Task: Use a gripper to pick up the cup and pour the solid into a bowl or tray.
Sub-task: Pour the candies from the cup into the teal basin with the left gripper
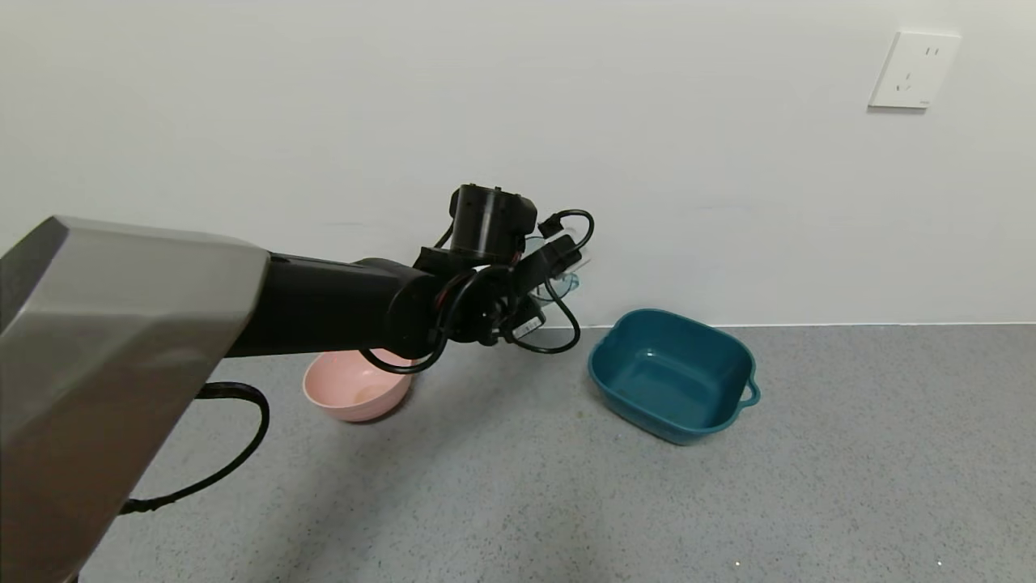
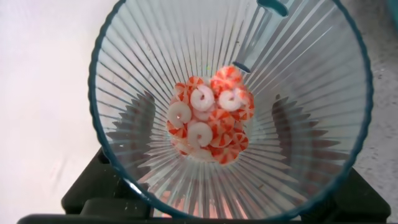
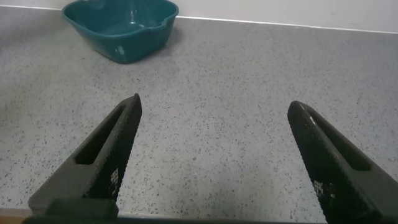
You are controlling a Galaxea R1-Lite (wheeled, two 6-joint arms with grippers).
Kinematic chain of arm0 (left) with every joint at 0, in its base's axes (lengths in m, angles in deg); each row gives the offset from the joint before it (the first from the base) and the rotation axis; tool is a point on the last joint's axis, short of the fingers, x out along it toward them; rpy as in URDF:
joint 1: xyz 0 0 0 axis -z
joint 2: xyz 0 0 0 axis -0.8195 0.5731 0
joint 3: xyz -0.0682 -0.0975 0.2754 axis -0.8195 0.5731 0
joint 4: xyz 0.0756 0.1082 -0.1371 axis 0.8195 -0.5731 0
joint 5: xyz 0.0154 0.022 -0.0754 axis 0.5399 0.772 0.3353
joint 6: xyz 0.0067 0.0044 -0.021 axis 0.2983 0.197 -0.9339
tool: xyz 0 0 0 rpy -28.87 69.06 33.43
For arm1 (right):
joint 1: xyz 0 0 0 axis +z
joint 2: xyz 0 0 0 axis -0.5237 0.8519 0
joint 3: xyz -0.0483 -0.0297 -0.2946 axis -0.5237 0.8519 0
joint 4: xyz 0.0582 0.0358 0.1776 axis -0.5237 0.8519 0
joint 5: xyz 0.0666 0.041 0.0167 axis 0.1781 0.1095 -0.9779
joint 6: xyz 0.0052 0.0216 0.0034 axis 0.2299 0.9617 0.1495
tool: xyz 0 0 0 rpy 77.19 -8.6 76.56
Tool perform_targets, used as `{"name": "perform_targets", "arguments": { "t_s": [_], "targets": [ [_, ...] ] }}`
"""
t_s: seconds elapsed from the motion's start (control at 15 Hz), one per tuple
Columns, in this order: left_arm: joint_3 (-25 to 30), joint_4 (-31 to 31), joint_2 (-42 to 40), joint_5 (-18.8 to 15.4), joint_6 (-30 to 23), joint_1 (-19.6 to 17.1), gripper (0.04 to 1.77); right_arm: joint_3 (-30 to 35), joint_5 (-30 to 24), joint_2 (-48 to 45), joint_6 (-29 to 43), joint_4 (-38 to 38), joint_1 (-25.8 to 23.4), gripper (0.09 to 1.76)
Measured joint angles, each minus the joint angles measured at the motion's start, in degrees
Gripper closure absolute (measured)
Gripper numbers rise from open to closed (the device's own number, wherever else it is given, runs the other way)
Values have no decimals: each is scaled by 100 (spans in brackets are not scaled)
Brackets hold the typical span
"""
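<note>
My left gripper [image 1: 544, 271] is shut on the ribbed, translucent blue-green cup [image 1: 562, 283] and holds it in the air near the wall, between the pink bowl and the teal basin [image 1: 619, 334]. In the head view the gripper hides most of the cup. The left wrist view looks down into the cup [image 2: 124, 81]. A heap of white and orange-red round pieces [image 2: 211, 124] lies at its bottom, and the dark fingers [image 2: 134, 127] show through its wall on both sides. The basin looks empty. My right gripper [image 3: 214, 102] is open and empty, low over the grey surface.
A round pink bowl [image 1: 356, 389] sits under my left forearm. The teal basin also shows far off in the right wrist view [image 3: 155, 18]. The white wall runs close behind, with a socket plate [image 1: 914, 69] at the upper right. The speckled grey surface stretches forward.
</note>
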Motion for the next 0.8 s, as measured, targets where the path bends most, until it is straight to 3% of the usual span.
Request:
{"name": "perform_targets", "arguments": {
  "t_s": [0.47,0.8],
  "targets": [
    [-1003,7,673,973,1044,499,52,0,-2,0,0,2,0,14],
    [-1102,188,883,1632,2080,727,52,0,0,0,0,2,0,14]
  ]
}}
